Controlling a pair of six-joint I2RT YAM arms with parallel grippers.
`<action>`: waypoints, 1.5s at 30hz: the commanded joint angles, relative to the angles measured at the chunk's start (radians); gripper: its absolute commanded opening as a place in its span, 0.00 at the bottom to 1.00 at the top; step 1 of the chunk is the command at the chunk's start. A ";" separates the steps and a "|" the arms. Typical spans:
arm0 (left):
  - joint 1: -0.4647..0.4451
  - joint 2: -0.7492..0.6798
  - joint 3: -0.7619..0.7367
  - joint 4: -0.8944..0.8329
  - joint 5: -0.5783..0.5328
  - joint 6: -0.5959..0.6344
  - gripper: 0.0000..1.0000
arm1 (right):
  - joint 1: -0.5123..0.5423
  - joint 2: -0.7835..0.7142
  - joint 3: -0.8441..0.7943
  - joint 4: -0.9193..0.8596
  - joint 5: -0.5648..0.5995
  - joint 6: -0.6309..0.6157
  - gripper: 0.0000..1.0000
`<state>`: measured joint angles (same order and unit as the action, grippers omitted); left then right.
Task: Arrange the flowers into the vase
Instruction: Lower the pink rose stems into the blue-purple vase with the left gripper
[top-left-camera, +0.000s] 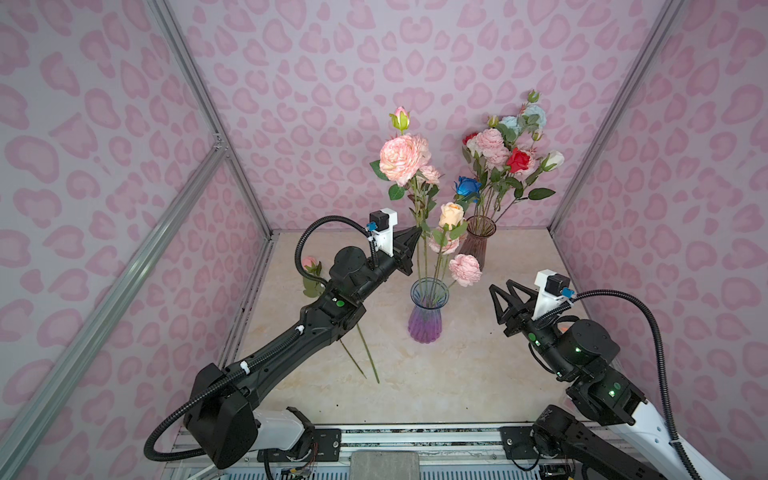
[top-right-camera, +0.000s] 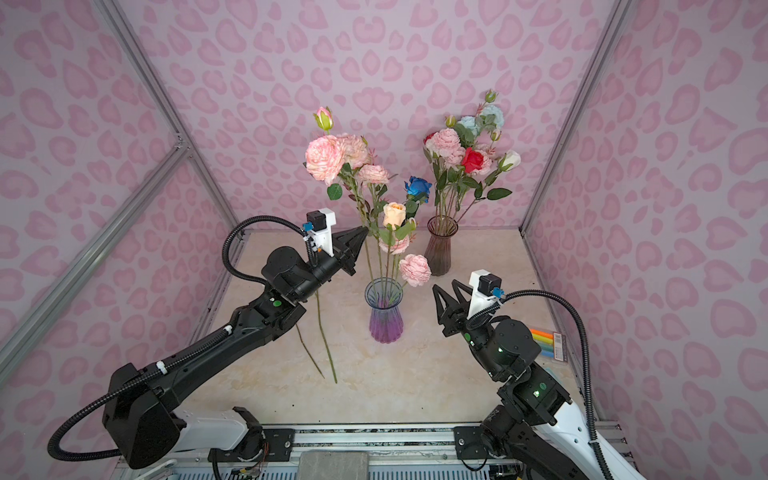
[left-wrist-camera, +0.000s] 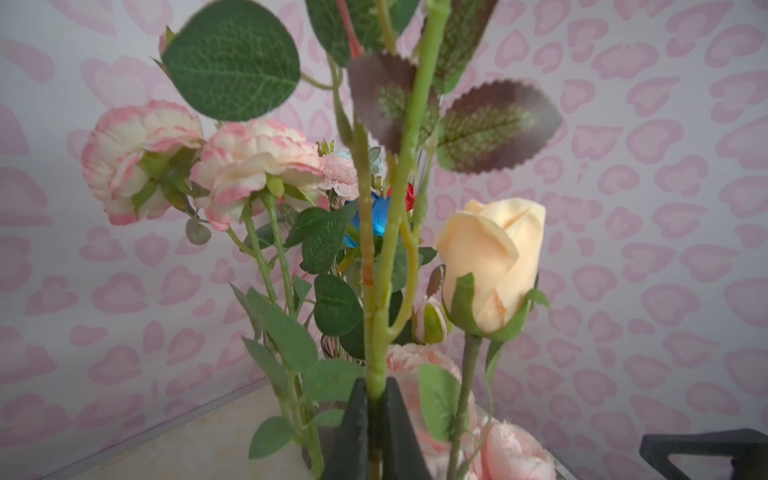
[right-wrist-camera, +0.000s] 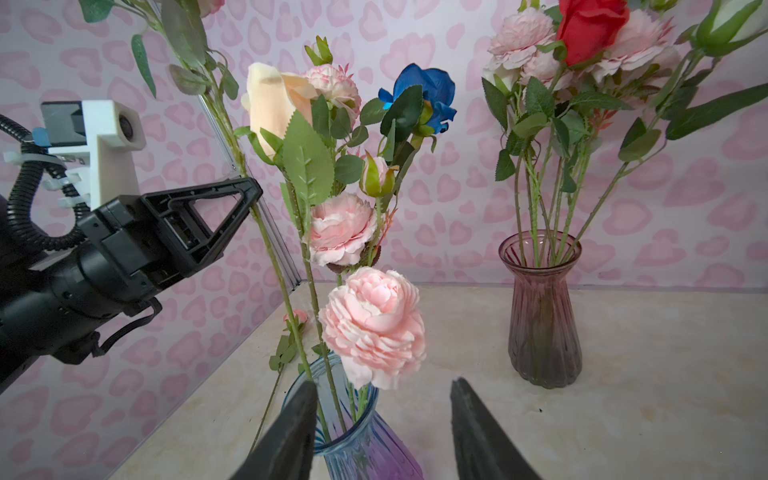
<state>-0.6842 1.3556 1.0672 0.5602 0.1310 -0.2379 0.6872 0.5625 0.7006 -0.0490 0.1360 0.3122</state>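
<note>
At table centre, the blue-to-purple vase (top-left-camera: 426, 324) already carries several stems: a peach rose (top-left-camera: 451, 214), a low pink peony (top-left-camera: 465, 269) and the tall pink spray (top-left-camera: 401, 160). My left gripper (top-left-camera: 415, 231) is pinched tight on that tall spray's stem well above the rim. The stem's lower end is down in the vase mouth, so I judge it is being seated rather than carried. Right gripper (top-left-camera: 502, 286) hangs half-spread and empty just beside the vase, on the low peony's side, touching nothing.

Behind and to the right, a mauve vase (top-left-camera: 476, 249) holds a full bunch (top-left-camera: 518, 160) (red, pale blue, cream and pink heads).

Left to do: two loose flowers (top-left-camera: 368, 353) lie on the table (top-left-camera: 457, 374) under my left arm (top-left-camera: 291, 345). Their heads are mostly hidden; one pink bud (top-left-camera: 309, 262) shows. I reckon the job is most of the way through, with the held spray to let go and those two to pick up and place.
</note>
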 joint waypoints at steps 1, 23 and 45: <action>-0.022 0.003 -0.033 0.061 -0.019 -0.015 0.03 | 0.001 0.002 -0.013 0.027 0.007 0.014 0.53; -0.061 -0.105 -0.191 -0.090 -0.169 -0.019 0.35 | 0.000 -0.006 -0.033 0.028 0.012 0.020 0.55; -0.061 -0.261 -0.261 -0.245 -0.261 0.029 0.44 | 0.000 -0.004 -0.037 0.034 0.007 0.030 0.55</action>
<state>-0.7464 1.1080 0.8146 0.3157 -0.1055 -0.2100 0.6872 0.5598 0.6693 -0.0475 0.1490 0.3378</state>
